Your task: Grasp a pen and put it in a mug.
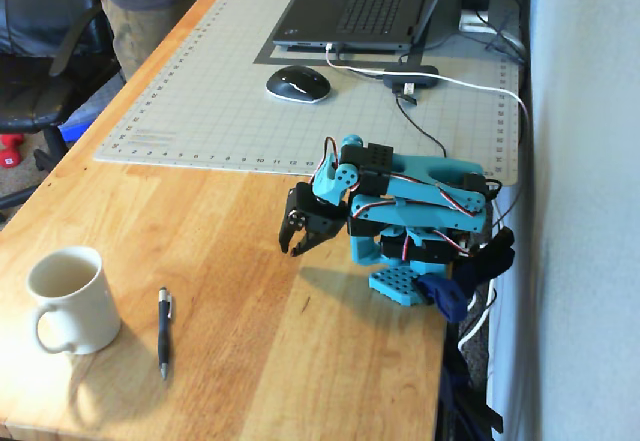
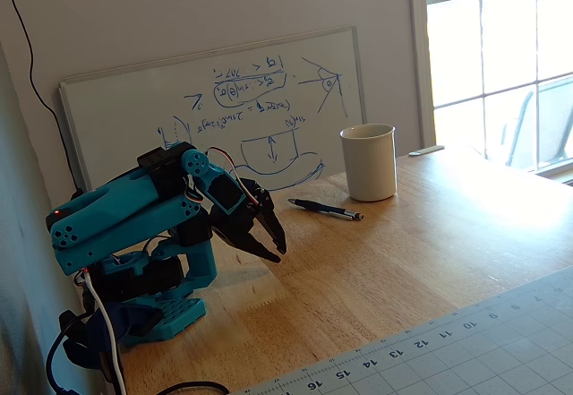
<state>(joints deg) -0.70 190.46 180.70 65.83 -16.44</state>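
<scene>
Looking down in a fixed view, we see the mug (image 1: 68,297) upright on the wooden table (image 1: 240,311), its visible inside bare, handle toward the near edge. The pen (image 1: 164,330) lies flat just to its right, apart from it. Our gripper (image 1: 297,246) hangs folded near the arm's base, well apart from the pen, fingers slightly parted and holding nothing.

From a fixed view at table level, the mug (image 2: 369,161) stands before a whiteboard (image 2: 215,108); the pen (image 2: 326,209) lies just left of it, the empty gripper (image 2: 272,244) further left.
</scene>
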